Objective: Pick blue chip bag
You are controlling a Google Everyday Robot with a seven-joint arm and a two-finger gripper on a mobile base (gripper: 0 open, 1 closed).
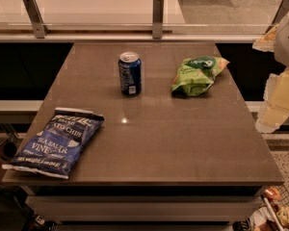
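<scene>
Closest to me lies the blue chip bag (pixel 55 143), flat on the front left corner of the desk (pixel 183 138), one pale sealed end right at the near edge. Its long axis runs from that corner back and slightly rightward, toward the blue soda can (pixel 129 73). A green chip bag (pixel 197 75) sits further back, right of the can. The hand (pixel 278 97) hangs at the far right, off the desk's right side and above it. It is wide open. So the bag lies well apart from the hand, across the whole desk to the left and nearer the front. I judge the reach must cross leftward, with both other items lying behind that line.
</scene>
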